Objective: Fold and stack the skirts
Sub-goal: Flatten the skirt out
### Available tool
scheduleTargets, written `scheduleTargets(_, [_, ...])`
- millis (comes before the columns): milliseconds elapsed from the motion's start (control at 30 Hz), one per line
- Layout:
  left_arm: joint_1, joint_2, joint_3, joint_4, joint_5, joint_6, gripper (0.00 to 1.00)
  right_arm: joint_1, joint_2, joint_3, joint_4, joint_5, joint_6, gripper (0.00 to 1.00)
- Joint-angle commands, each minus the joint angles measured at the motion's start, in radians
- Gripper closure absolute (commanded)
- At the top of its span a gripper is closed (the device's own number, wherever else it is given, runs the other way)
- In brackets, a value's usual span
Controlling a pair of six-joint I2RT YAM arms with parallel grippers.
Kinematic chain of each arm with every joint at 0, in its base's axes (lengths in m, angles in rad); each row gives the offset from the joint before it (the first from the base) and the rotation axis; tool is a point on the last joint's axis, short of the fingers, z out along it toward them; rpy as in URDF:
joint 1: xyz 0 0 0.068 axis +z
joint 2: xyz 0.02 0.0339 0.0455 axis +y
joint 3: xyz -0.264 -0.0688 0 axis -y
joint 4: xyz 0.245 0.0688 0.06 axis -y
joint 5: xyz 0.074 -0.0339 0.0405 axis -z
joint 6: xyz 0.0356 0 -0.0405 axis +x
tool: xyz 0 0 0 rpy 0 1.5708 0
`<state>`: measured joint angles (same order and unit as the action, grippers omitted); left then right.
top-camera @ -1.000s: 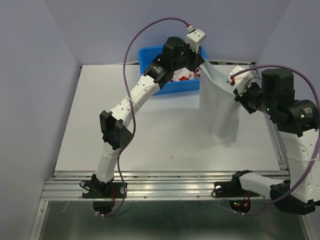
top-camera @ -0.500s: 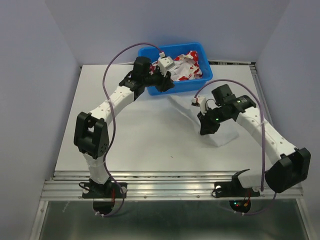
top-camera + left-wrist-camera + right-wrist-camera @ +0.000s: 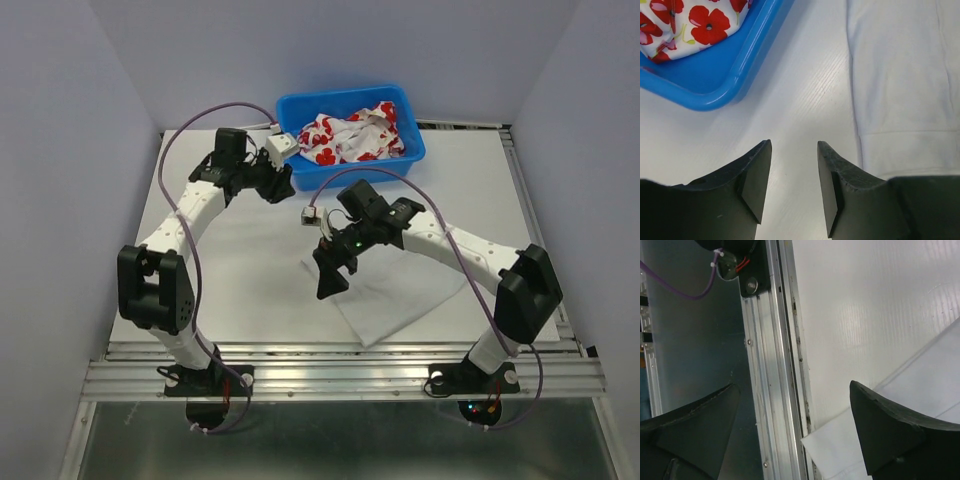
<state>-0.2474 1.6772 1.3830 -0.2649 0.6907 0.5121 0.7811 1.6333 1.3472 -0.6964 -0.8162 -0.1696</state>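
Here's the white skirt (image 3: 395,290), down flat on the desk (image 3: 230,290), spread at a slant across the near right part, one corner pointing at the front edge. The flowered skirt (image 3: 350,135) sits bunched inside the blue tub (image 3: 385,167) at the back of the desk, red blotches showing over the rim.

Left hand (image 3: 279,187) is up by the tub's near left corner, well above the desk. The left wrist camera gives a clean look: left hand (image 3: 792,185) has its two fingers parted with bare desk showing in the gap, so it is holding nothing. The tub's corner (image 3: 740,65) with the flowered cloth (image 3: 695,25) is ahead to one side, and the white skirt's hemmed edge (image 3: 905,90) runs along the other side, close to one finger but not between them.

Right hand (image 3: 329,283) hangs over the middle of the desk, at the white skirt's left edge. From its own camera the right hand (image 3: 790,435) is spread wide, fingers far apart, gripping nothing. Below it a corner of the white skirt (image 3: 840,455) reaches the aluminium rail (image 3: 775,365) at the desk's front. Whether that corner overlaps the rail or stops just at it is hard to say from this angle.
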Motion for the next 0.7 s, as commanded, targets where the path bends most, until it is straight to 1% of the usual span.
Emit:
scheduleTargets(0, [0.007, -0.122, -0.05, -0.089, 0.03, 0.049, 0.47, -0.003, -0.039, 0.063, 0.011, 0.02, -0.005, 0.06])
scheduleTargets(67, [0.007, -0.154, -0.093, -0.108, 0.009, 0.039, 0.49, -0.06, -0.096, -0.004, 0.011, 0.095, -0.008, 0.1])
scheduleTargets(100, [0.008, -0.166, -0.148, -0.105, -0.003, 0.039, 0.49, -0.095, -0.122, -0.029, 0.011, 0.13, -0.016, 0.14])
scheduleTargets(133, [0.008, -0.174, -0.171, -0.106, -0.017, 0.034, 0.49, -0.136, -0.144, -0.052, 0.003, 0.144, -0.051, 0.15])
scheduleTargets(167, [0.007, -0.181, -0.192, -0.117, -0.014, 0.054, 0.49, -0.219, -0.174, -0.077, -0.014, 0.191, -0.092, 0.16])
scheduleTargets(200, [0.004, -0.183, -0.226, -0.125, -0.016, 0.058, 0.49, -0.261, -0.184, -0.086, -0.064, 0.218, -0.178, 0.18])
scheduleTargets(267, [-0.012, -0.179, -0.254, -0.129, -0.039, 0.052, 0.49, -0.331, -0.188, -0.109, -0.104, 0.3, -0.275, 0.19])
scheduleTargets(300, [-0.024, -0.18, -0.278, -0.129, -0.042, 0.055, 0.49, -0.4, -0.184, -0.138, -0.139, 0.381, -0.315, 0.2])
scheduleTargets(333, [-0.058, -0.178, -0.289, -0.122, -0.066, 0.055, 0.5, -0.44, -0.178, -0.157, -0.146, 0.408, -0.39, 0.2])
scheduleTargets(400, [-0.11, -0.172, -0.311, -0.103, -0.117, 0.049, 0.52, -0.535, -0.149, -0.195, -0.161, 0.493, -0.462, 0.21])
scheduleTargets(433, [-0.16, -0.163, -0.332, -0.079, -0.158, 0.039, 0.53, -0.564, -0.138, -0.236, -0.164, 0.514, -0.525, 0.23])
scheduleTargets(533, [-0.242, -0.126, -0.346, -0.039, -0.207, 0.025, 0.55, -0.62, -0.093, -0.299, -0.149, 0.575, -0.597, 0.27])
scheduleTargets(633, [-0.274, -0.036, -0.306, -0.02, -0.224, -0.01, 0.58, -0.629, -0.07, -0.345, -0.112, 0.618, -0.625, 0.32])
scheduleTargets(667, [-0.283, 0.02, -0.288, -0.017, -0.227, -0.029, 0.6, -0.629, -0.069, -0.374, -0.103, 0.623, -0.628, 0.34])
